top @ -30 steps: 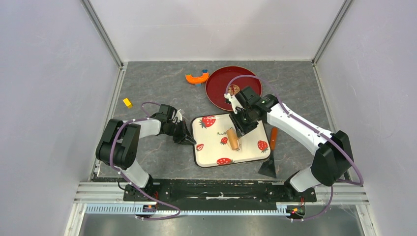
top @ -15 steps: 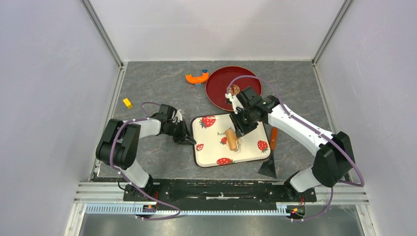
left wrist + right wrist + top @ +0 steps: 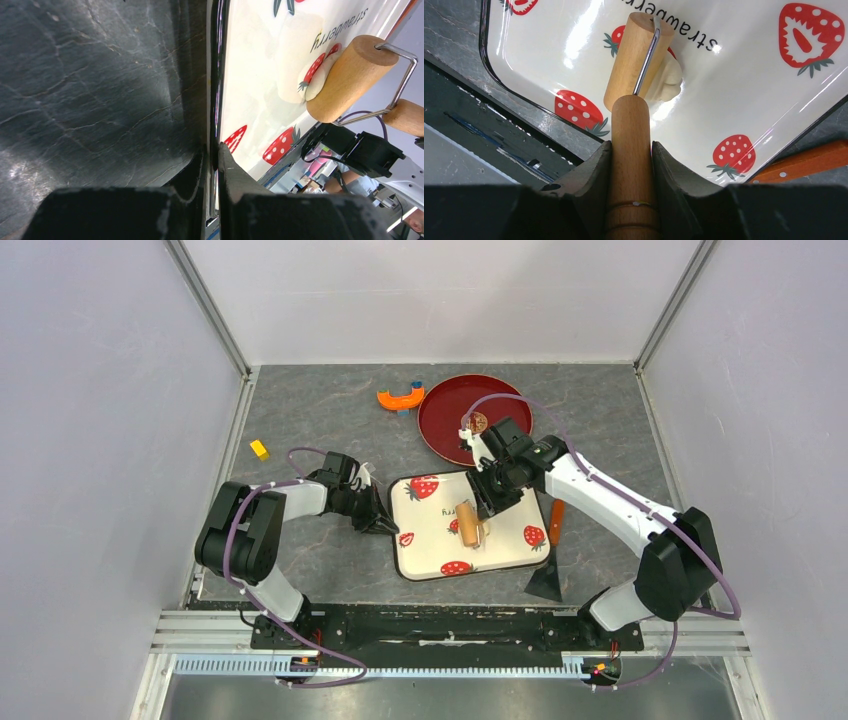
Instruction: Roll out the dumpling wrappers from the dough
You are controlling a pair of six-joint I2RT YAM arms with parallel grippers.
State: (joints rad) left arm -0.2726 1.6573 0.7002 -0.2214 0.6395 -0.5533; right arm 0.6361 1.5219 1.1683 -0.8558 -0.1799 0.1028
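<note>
Tabletop (image 3: 320,420) of dark grey marbled finish seen from above, boxed in by pale lilac walls (image 3: 100,390), with aluminium posts in the far corners and a slotted rail along the near edge. Near the middle, a cream strawberry-print tray (image 3: 432,532) with a dark rim; just behind it, a round dark red plate (image 3: 445,425); left of the plate, an orange curved piece (image 3: 400,398); well apart by the left wall, a small yellow block (image 3: 260,449); right of the tray, an orange-handled tool (image 3: 556,522) ending in a black triangular blade. Left gripper (image 3: 388,527) at the tray's left edge, right gripper (image 3: 490,502) over the tray with the rolling pin (image 3: 468,523) under it; dough too small to make out here. From the left wrist: black fingers (image 3: 235,175) drawn nearly together, pinching only the tray's dark rim, veined grey table on one side and glossy cream tray on the other. Farther along the tray, pale dough (image 3: 316,85) pressed under the wooden roller, partly flattened and spreading out beside a printed strawberry. From the right wrist: jaws part-way apart and clamped on either side of the pin's wooden handle, roller down on the tray, dough bulging from its right side next to the printed word "strawberry".
</note>
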